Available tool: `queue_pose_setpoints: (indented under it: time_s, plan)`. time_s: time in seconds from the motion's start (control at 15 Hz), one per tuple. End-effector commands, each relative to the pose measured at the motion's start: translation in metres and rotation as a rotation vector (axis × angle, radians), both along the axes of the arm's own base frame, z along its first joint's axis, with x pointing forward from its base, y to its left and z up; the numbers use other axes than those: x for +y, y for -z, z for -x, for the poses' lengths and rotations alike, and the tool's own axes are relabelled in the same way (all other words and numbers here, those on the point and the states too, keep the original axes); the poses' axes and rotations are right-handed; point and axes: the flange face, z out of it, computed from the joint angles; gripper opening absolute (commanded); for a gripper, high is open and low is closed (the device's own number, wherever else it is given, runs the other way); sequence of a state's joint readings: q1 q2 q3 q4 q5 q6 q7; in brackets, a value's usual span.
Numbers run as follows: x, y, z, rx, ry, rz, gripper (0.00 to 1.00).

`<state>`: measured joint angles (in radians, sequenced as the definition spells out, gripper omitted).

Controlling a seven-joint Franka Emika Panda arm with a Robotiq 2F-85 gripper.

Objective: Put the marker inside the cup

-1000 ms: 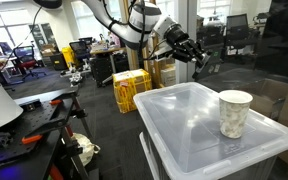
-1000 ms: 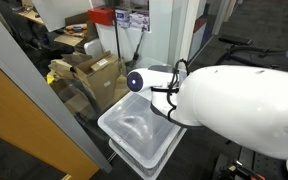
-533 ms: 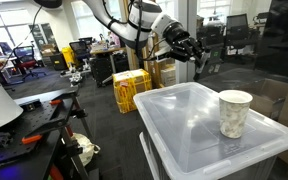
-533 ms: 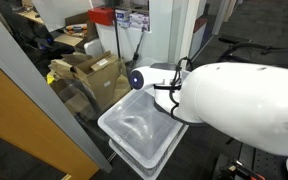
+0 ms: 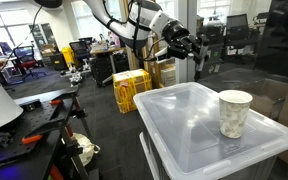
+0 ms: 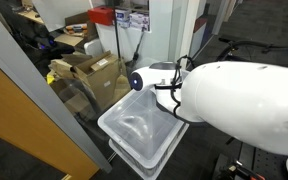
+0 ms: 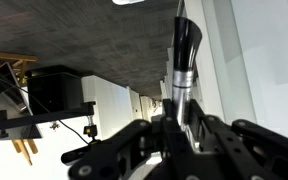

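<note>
My gripper (image 5: 187, 45) is raised high in the air, well behind and to the left of the cup (image 5: 233, 113). The cup is a whitish paper cup standing upright on the lid of a translucent plastic bin (image 5: 199, 140). In the wrist view the gripper (image 7: 177, 118) is shut on the marker (image 7: 180, 58), a black stick with a silvery band that points straight out between the fingers toward the floor. In an exterior view the robot's white body (image 6: 239, 100) fills the picture and hides the gripper, the cup and the marker.
The bin (image 6: 139, 127) stands on the floor. A yellow crate (image 5: 131, 88) and cardboard boxes (image 6: 94, 72) lie beyond it. A workbench with tools (image 5: 24, 125) is at the left. A glass partition (image 6: 24, 90) stands close by.
The gripper has shifted slightly up with the marker in it. The cup and bin have not moved.
</note>
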<state>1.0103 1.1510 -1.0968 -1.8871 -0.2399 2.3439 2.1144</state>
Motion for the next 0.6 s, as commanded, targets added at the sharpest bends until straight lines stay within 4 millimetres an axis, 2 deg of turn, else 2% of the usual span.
queue_pose_setpoints:
  time_s: [0.0, 0.53]
  plan:
    - [-0.003, -0.01, -0.003, -0.009, 0.013, 0.05, 0.05]
    - [-0.018, -0.012, -0.028, 0.055, -0.072, 0.081, 0.05]
